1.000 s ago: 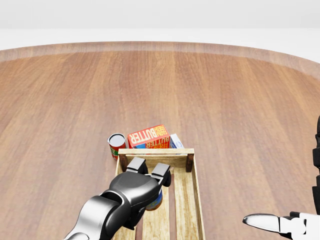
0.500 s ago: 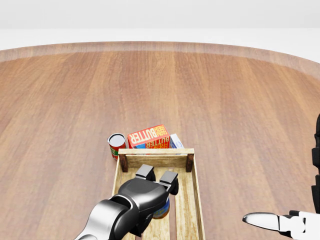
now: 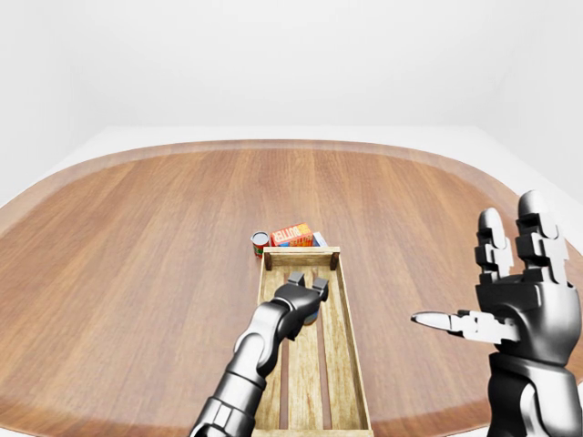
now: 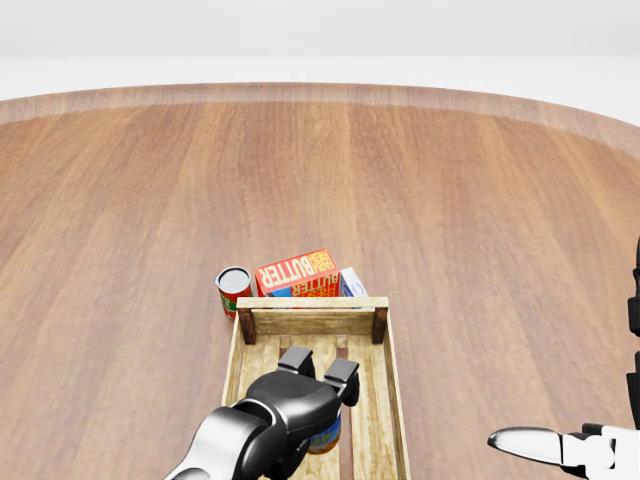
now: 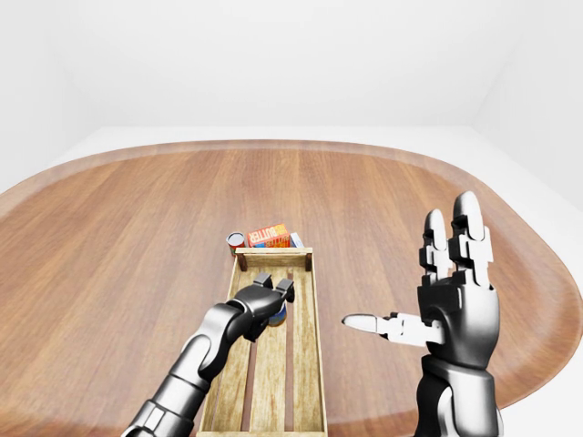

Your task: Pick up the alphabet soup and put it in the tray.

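The left hand point(image 4: 318, 378) reaches into the wooden tray point(image 4: 388, 380) with its fingers curled round the alphabet soup point(image 4: 326, 436) — only a sliver of the can's blue and orange label shows below the knuckles in the head view, so the can sits inside the tray walls, under the palm. Whether it already rests on the slats or hangs just above them cannot be told. The grip from above looks chosen so the can goes down upright between the tray's sides; judged from this, the placing is nearly done and only the release remains.

The tray holds nothing else that shows. Beyond the fingertips, outside the tray's far wall, a second can point(image 4: 234, 290) stands upright beside a butter box point(image 4: 297, 272), with a paler box point(image 4: 352, 283) just beside that — all on the table point(image 4: 450, 200).

The right hand point(image 5: 453, 296) is held up well off to the side, fingers spread, empty.
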